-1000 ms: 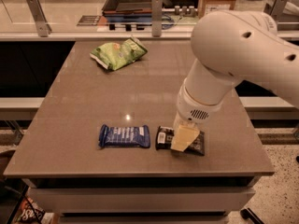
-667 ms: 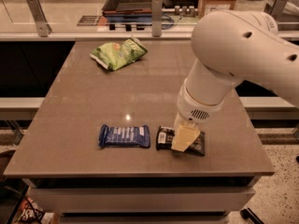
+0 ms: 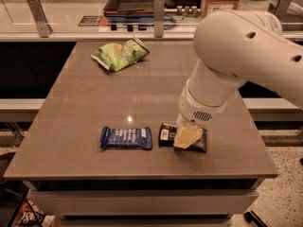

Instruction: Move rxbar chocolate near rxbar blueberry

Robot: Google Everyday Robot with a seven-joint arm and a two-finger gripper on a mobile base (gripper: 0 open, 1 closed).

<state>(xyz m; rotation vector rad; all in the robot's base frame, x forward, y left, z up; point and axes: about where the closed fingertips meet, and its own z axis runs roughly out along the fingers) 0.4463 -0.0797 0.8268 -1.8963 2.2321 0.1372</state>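
Status: black bar lies flat on counter nr front edge, just right of blue bar; narrow gap btwn them, not touching. The tool is down over the black bar's middle. Open, closed or gripping: cannot tell. Green bag at back, well apart. Assessment: bars look near enough; placement approx. done. Left: lift tool clear.
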